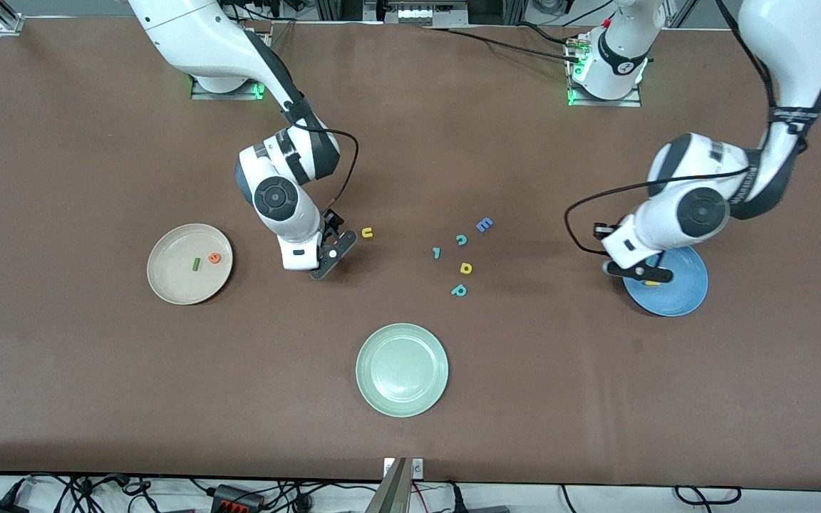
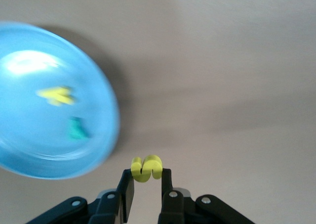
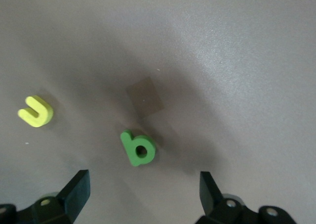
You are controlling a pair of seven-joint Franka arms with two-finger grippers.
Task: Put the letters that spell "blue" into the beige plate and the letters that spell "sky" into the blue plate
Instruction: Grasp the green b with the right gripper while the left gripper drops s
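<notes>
My left gripper is shut on the yellow "s" and hangs beside the rim of the blue plate, at the blue plate's edge. In that plate lie a yellow "k" and a teal "y". My right gripper is open just above the table over the green "b", with the yellow "u" beside it. The beige plate holds the dark green "l" and the orange "e". The right gripper hides the "b" in the front view.
A pale green plate sits nearest the front camera. Loose letters lie mid-table: a blue "m", teal "c", a small teal piece, yellow "d" and teal "p".
</notes>
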